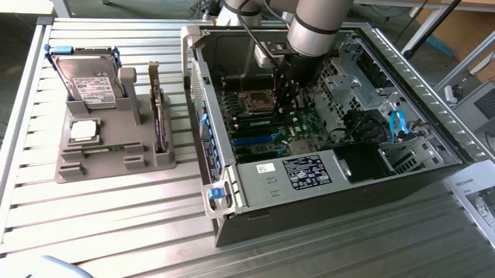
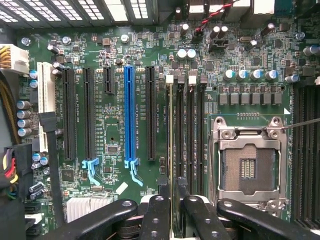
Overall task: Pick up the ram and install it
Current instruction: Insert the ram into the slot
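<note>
table: ribbed bare metal, dull sheen | case: grey sheet metal, matt | holder: grey matt plastic | hard drive: silver metal, white paper label | motherboard: green board, slight gloss | ram: green board | gripper: black, matt, smooth | socket frame: shiny metal | blue slot: glossy plastic

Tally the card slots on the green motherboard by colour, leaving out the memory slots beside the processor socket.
white plastic card slot: 1
black plastic card slots: 4 (three long, one short)
blue plastic card slot: 1
Total: 6
</note>
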